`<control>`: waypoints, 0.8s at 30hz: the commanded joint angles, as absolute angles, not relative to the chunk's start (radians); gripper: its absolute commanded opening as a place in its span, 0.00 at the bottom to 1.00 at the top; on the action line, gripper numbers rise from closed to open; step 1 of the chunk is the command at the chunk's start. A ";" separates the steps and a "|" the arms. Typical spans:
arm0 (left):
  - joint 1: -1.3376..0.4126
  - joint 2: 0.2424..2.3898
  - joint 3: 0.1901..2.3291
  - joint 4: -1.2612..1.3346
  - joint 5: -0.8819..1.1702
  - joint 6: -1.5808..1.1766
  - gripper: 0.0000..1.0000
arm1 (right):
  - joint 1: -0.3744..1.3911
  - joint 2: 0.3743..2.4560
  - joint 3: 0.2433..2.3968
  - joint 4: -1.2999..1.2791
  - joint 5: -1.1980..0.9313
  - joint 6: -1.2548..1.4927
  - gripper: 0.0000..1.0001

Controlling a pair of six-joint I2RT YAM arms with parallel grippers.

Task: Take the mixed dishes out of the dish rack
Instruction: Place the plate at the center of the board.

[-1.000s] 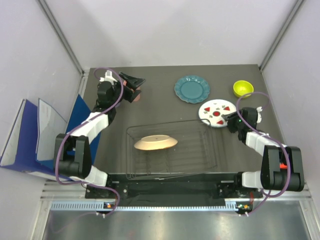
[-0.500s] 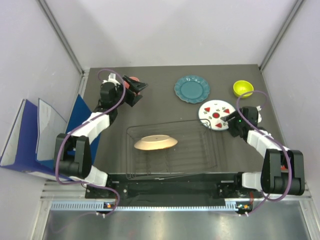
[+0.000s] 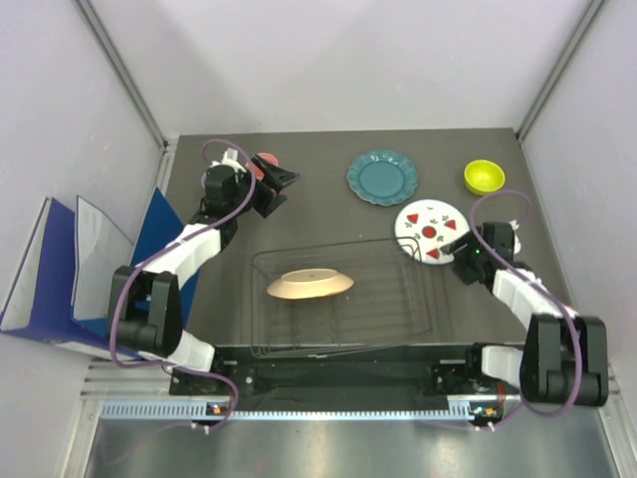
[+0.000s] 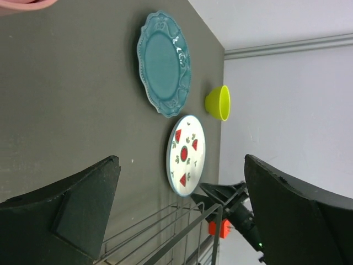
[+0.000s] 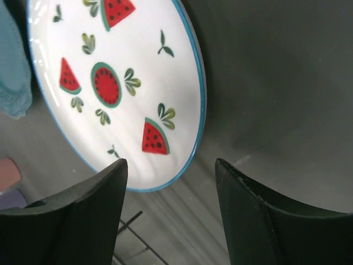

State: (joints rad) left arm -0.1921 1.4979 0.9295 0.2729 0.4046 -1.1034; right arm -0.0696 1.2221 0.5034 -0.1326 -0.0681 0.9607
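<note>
The dark wire dish rack (image 3: 398, 299) sits mid-table and holds one peach plate (image 3: 310, 284). On the table beyond it lie the teal scalloped plate (image 3: 382, 177) (image 4: 164, 63), the yellow-green bowl (image 3: 483, 176) (image 4: 219, 102) and the white plate with red watermelon marks (image 3: 432, 229) (image 5: 110, 83) (image 4: 186, 154). My right gripper (image 3: 455, 249) (image 5: 171, 165) is open just off the white plate's near edge, holding nothing. My left gripper (image 3: 284, 189) (image 4: 181, 165) is wide open and empty, beside the salmon-pink cup (image 3: 265, 164) (image 4: 27, 4) at the far left.
Blue and white folders (image 3: 80, 269) lean outside the table's left edge. Grey walls close off the back and both sides. A corner of the rack's wire (image 5: 129, 237) (image 4: 182, 232) shows near both grippers.
My right gripper has opened off the white plate and drawn back toward the near edge. My left gripper has lowered slightly beside the salmon-pink cup.
</note>
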 commanded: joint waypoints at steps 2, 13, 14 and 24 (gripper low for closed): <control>-0.201 1.387 1.032 0.160 0.329 -0.945 0.99 | -0.071 0.964 0.512 -0.136 -0.023 0.983 0.64; -0.302 1.223 1.223 -0.142 0.145 -0.539 0.99 | -0.003 0.781 0.822 -0.202 0.003 0.976 0.64; -0.357 1.192 1.213 -0.165 0.086 -0.463 0.99 | 0.044 0.752 0.809 -0.165 -0.021 0.979 0.64; -0.540 0.643 0.807 -0.176 0.247 -0.066 0.99 | 0.120 0.808 0.793 0.031 -0.224 0.885 0.63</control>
